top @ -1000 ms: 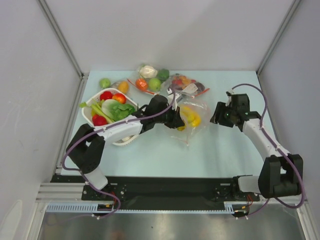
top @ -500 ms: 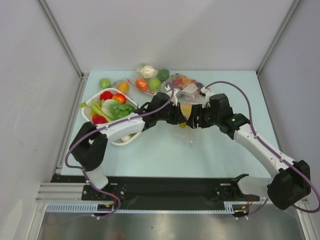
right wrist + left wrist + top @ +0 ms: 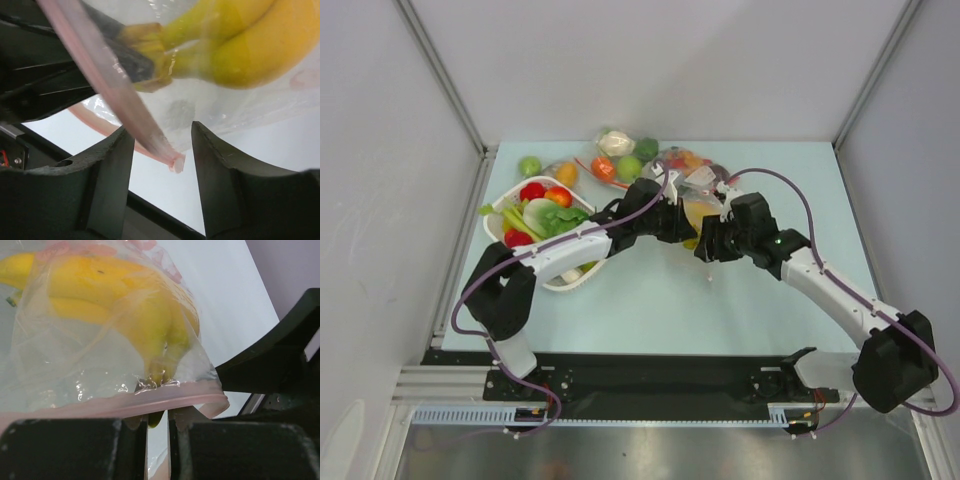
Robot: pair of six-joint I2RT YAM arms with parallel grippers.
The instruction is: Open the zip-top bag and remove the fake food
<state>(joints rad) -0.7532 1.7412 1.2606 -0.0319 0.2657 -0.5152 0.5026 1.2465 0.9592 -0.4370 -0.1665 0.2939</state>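
Note:
The zip-top bag (image 3: 698,215) is clear with a pinkish zip strip (image 3: 100,407) and hangs between both grippers at mid-table. A yellow banana bunch (image 3: 125,295) lies inside it and also shows in the right wrist view (image 3: 250,45). My left gripper (image 3: 157,425) is shut on the banana bunch's stem, inside the bag's mouth; in the top view it (image 3: 680,228) is at the bag's left side. My right gripper (image 3: 161,131) is open, with the end of the zip strip (image 3: 165,150) between its fingers, not touching either. In the top view it (image 3: 708,245) is at the bag's near right side.
A white basket (image 3: 560,285) at the left holds lettuce, red peppers and other toy food. At the back lie a bag with cauliflower (image 3: 620,150), a bag with a white label (image 3: 705,176), a green apple (image 3: 529,165) and an orange fruit (image 3: 566,174).
My right arm has swung left from the right side of the table to the bag, and its open fingers now straddle the zip strip. My left gripper has kept its hold and shifted slightly.

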